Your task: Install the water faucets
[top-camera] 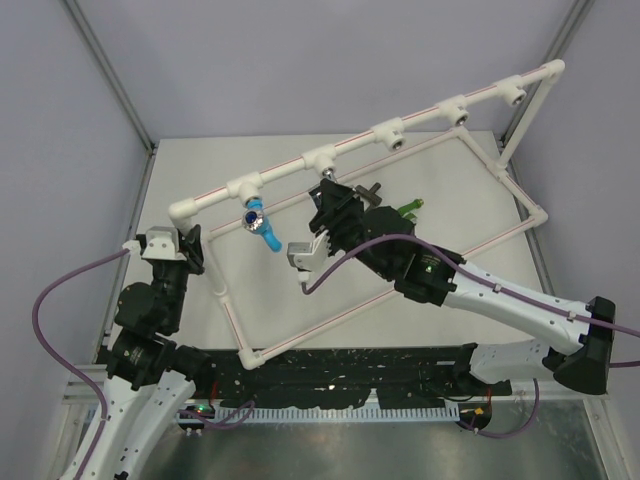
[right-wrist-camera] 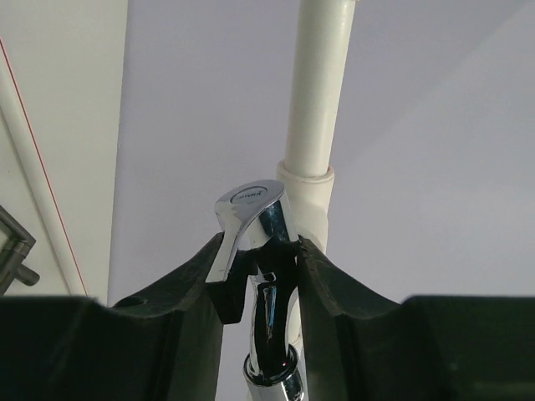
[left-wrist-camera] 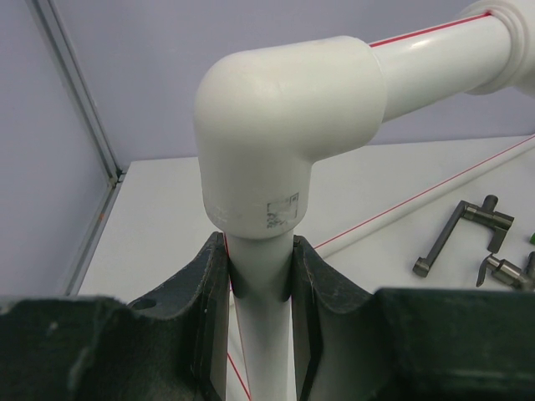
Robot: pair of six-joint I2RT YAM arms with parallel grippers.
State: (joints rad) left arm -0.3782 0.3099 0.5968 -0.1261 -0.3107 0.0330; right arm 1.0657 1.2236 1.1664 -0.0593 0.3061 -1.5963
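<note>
The chrome faucet [right-wrist-camera: 255,213], its flat handle on top, stands between my right gripper's [right-wrist-camera: 261,251] jaws, which are shut on its body just below a socket of the white pipe frame [right-wrist-camera: 313,180]. From above, this gripper [top-camera: 330,197] sits under the frame's second socket [top-camera: 322,158]. A blue faucet [top-camera: 256,222] hangs from the first socket. On the table lie a green faucet [top-camera: 408,207] and dark faucets [left-wrist-camera: 464,230] [left-wrist-camera: 501,269]. My left gripper [left-wrist-camera: 261,255] is shut on the frame's upright pipe [left-wrist-camera: 261,292] under the corner elbow [left-wrist-camera: 284,125].
The pipe frame's lower rectangle [top-camera: 300,330] lies across the table, its top rail [top-camera: 440,108] running up to the right with further open sockets. Grey walls and metal posts [top-camera: 110,80] close in the table. A black cable track [top-camera: 330,365] runs along the near edge.
</note>
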